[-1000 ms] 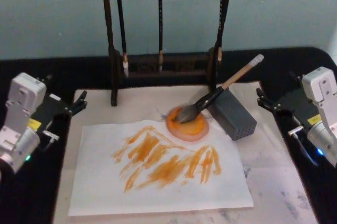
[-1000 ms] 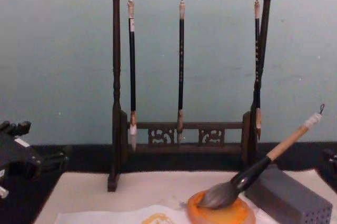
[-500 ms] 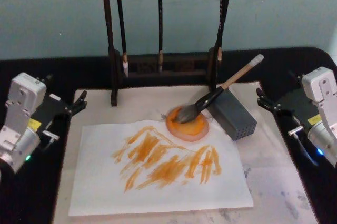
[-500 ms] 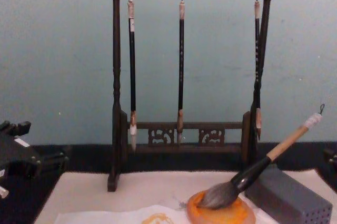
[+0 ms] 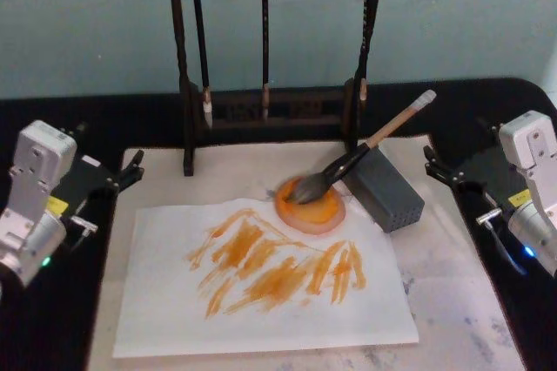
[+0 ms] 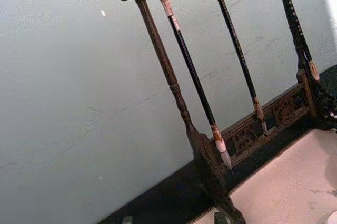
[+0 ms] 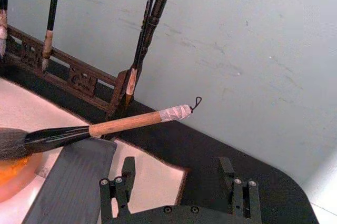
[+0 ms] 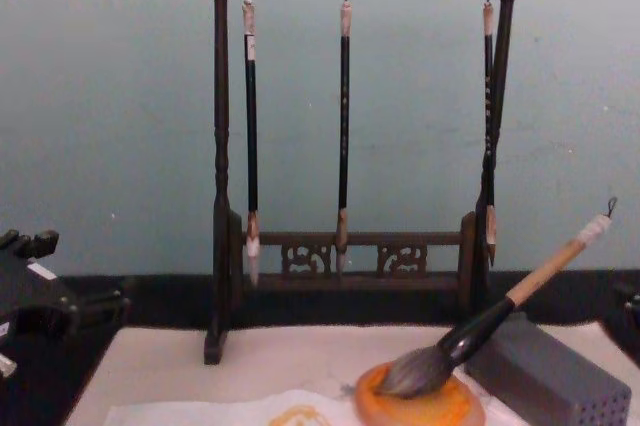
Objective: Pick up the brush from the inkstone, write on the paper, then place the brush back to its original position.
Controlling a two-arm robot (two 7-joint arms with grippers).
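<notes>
The brush (image 5: 366, 145) lies untouched, its fat grey bristle head resting on the round orange inkstone (image 5: 324, 213) and its tan handle leaning up over the grey block (image 5: 388, 188). The chest view shows the brush (image 8: 487, 318) on the inkstone (image 8: 425, 412) the same way, and the right wrist view shows its handle (image 7: 126, 123) and white cap. The paper (image 5: 161, 301), streaked with orange strokes, lies in front of the inkstone. My left gripper (image 5: 113, 162) is parked open at the table's left edge. My right gripper (image 5: 452, 162) is parked open at the right edge, its fingers (image 7: 128, 174) wide apart.
A dark wooden rack (image 5: 265, 114) with three slim black brushes hanging from it stands behind the inkstone, close to the wall. A beige mat (image 5: 452, 301) lies under the paper, the block and the rack's feet. Black table surface lies on both sides.
</notes>
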